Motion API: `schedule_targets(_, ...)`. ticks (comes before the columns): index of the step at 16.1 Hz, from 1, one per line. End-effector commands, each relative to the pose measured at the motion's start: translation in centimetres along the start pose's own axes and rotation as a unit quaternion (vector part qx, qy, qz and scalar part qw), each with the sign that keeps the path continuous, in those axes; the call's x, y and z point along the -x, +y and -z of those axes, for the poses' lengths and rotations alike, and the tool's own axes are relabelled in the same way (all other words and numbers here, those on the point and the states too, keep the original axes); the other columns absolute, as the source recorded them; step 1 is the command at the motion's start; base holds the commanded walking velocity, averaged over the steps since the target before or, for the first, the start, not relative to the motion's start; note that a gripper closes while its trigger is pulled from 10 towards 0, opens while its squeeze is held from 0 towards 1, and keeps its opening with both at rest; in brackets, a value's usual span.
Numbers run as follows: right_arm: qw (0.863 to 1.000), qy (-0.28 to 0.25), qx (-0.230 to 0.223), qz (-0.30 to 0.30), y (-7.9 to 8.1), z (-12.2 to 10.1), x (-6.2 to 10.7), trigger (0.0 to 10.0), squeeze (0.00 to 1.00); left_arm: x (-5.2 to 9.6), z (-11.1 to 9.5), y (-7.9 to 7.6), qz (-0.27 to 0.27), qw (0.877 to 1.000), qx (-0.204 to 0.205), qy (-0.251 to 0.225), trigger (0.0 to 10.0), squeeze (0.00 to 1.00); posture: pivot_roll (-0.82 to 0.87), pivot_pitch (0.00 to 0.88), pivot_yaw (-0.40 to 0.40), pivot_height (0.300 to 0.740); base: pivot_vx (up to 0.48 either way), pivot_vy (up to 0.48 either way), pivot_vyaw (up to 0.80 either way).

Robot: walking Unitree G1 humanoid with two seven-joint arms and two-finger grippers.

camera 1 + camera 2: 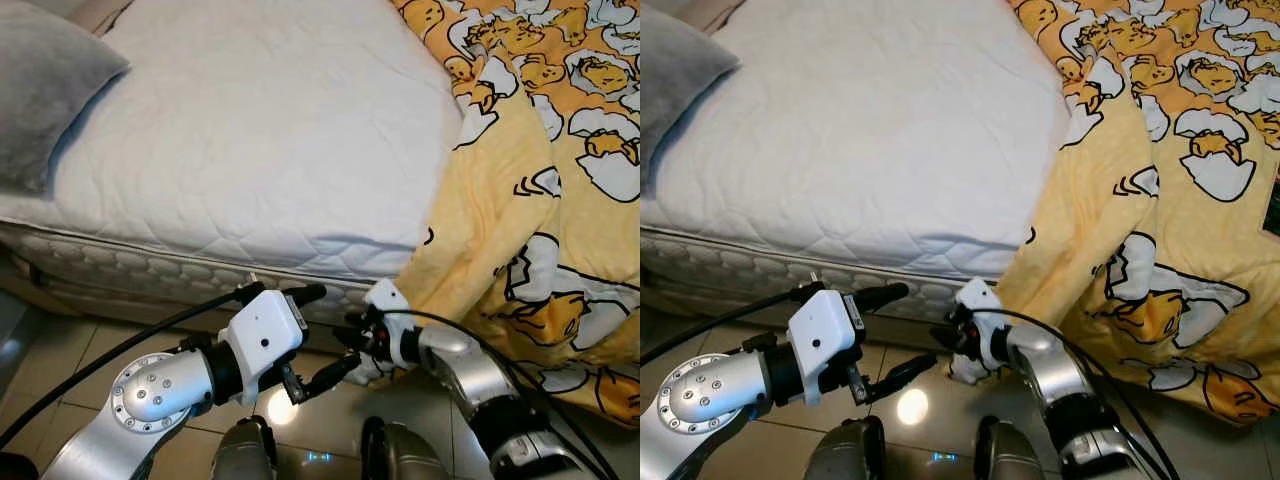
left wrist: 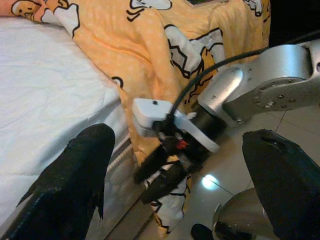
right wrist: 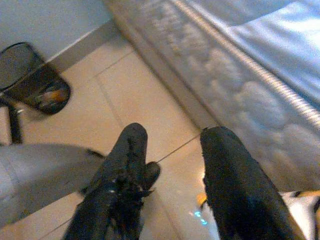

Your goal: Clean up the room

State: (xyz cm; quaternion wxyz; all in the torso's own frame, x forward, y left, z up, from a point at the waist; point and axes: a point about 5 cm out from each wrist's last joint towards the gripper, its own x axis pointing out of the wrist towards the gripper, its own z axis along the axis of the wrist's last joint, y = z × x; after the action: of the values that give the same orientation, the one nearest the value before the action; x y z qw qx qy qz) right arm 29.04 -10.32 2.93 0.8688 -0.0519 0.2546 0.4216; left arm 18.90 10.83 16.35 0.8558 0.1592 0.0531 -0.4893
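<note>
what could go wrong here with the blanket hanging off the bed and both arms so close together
1. The left gripper and right gripper sit close together by the mattress edge; a careless move might knock them into each other.
2. The yellow blanket drapes down toward the tiled floor beside the robot; it could snag on the right arm's cable or get underfoot.

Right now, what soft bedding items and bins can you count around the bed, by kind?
Yellow cartoon-print blanket: 1
Grey pillow: 1
White quilted mattress: 1
Black mesh wastebasket: 1
Total: 4
</note>
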Motion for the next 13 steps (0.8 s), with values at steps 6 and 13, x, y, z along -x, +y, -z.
schedule_targets(6, 0.959, -0.052, -0.071, 0.268, -4.9, -4.7, -0.5, 10.0, 1.00, 0.1, 0.0, 0.4, -0.036, 0.999, -0.005, -0.002, 10.0, 0.00, 0.18, 0.208, 0.011, 0.740, 0.000, 0.000, 0.00)
schedule_targets(13, 0.895, -0.048, -0.099, 0.432, -8.1, -6.9, 1.3, 10.0, 0.00, 0.5, -0.3, 0.2, -0.055, 0.998, -0.006, -0.003, 10.0, 0.00, 0.21, 0.246, 0.005, 0.740, 0.000, 0.000, 0.00)
